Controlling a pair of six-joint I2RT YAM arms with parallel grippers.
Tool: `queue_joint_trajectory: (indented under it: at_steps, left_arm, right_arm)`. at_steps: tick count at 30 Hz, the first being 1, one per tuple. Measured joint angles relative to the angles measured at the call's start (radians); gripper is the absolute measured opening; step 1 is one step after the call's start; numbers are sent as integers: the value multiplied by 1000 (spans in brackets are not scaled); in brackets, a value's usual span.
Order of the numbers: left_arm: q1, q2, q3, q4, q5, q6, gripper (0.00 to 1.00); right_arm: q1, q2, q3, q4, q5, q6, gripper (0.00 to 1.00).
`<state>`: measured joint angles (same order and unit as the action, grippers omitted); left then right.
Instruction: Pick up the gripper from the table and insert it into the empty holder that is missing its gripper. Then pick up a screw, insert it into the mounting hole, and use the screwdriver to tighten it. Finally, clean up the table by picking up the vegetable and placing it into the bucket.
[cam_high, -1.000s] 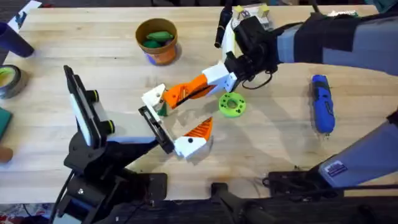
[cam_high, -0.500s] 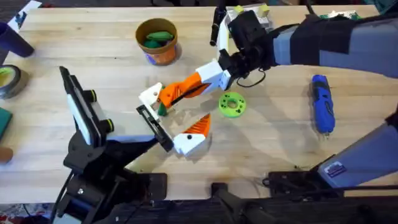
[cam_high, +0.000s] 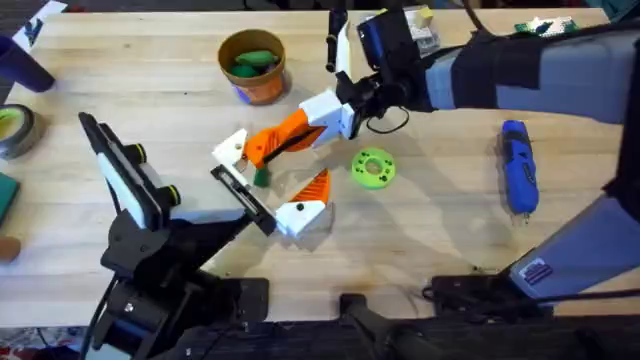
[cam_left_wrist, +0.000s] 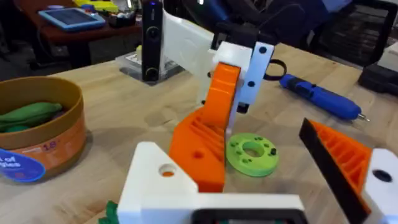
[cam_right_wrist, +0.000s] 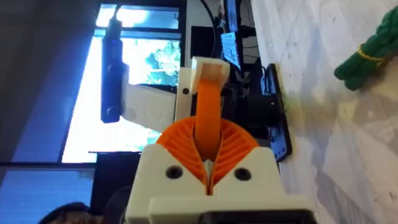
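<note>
Your right gripper (cam_high: 345, 110) clamps the gripper (cam_high: 285, 132) at frame centre, its tip at the holder (cam_high: 230, 148). Your left gripper (cam_high: 250, 200) is open beside that assembly. The lime ring (cam_high: 373, 168) sits just right; the vegetable (cam_high: 261, 176) lies beneath.

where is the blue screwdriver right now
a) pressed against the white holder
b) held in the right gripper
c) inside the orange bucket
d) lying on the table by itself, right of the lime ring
d: the screwdriver lies flat on the bare table, well to the right of the lime ring, with nothing gripping it; the right gripper is instead shut on the long orange gripper.
</note>
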<state>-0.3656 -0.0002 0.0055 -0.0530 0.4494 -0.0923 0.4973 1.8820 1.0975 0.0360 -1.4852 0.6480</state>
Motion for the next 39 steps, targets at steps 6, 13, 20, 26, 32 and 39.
queue_joint_trajectory:
  at_steps: [6,13,20,26,32,39]
  left_arm:
    - [-6,0,0,0,34,-17,990]
    - [-10,0,0,0,77,-21,990]
    - [-10,0,0,0,97,-21,990]
    - [-9,0,0,0,89,-25,990]
    - [-8,0,0,0,80,-31,990]
    - [-7,0,0,0,62,-37,990]
  right_arm:
    - [12,28,1,19,-19,69,10]
    - [14,30,4,20,-25,100,10]
    - [7,31,4,20,-23,115,10]
    - [39,30,10,24,-3,116,10]
    - [44,30,14,25,8,118,10]
    - [50,30,17,63,30,137,9]
